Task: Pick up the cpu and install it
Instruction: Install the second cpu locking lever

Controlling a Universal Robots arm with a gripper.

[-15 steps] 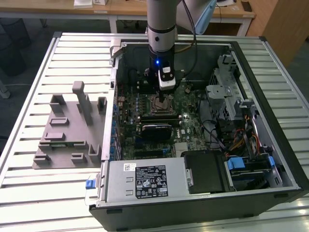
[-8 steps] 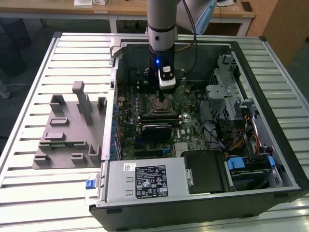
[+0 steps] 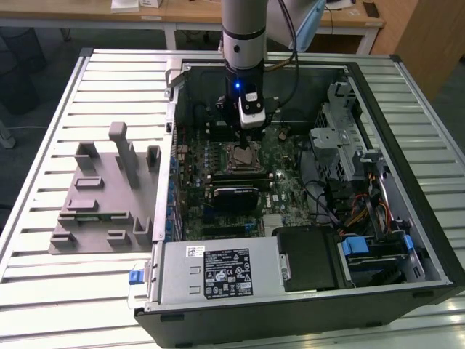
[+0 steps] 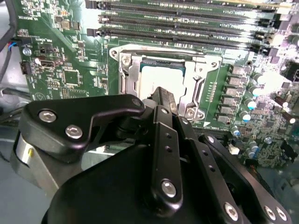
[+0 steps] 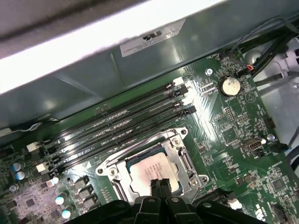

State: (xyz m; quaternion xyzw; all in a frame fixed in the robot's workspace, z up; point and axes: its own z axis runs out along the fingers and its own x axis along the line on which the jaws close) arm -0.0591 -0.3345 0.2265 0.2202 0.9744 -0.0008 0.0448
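Nearest in the exterior view, the open computer case (image 3: 305, 320) lies on its side on the slatted metal worktop (image 3: 43, 305), its front edge taken up by a silver power supply box (image 3: 218, 273) with a label on top and a black drive cage (image 3: 309, 258) just beside it. Blue clips and bundled cables sit in the compartment toward the exterior view's right. On the worktop, on the exterior view's left and apart from the case, stands a grey fixture (image 3: 102, 196) of upright posts and small blocks.

Deeper inside the case the green motherboard (image 3: 283, 189) fills the floor. A larger black rectangular card (image 3: 236, 196) lies across it, and just beyond that is the socket frame (image 4: 126, 74), metal and square, in both wrist views (image 5: 184, 163). The cpu (image 4: 156, 79) sits inside that frame, its silvery top facing up and its edges lying within the frame's opening (image 5: 149, 170).

The hand (image 4: 163, 93) hangs straight down over the socket, its two black fingers (image 5: 159, 186) pressed together into a narrow point whose tip is at or just above the cpu's top; contact cannot be told. It holds nothing.

Beyond the socket run four long memory slots (image 5: 117, 126), then the case wall, and farther off the arm (image 3: 243, 43) rises toward wooden desks
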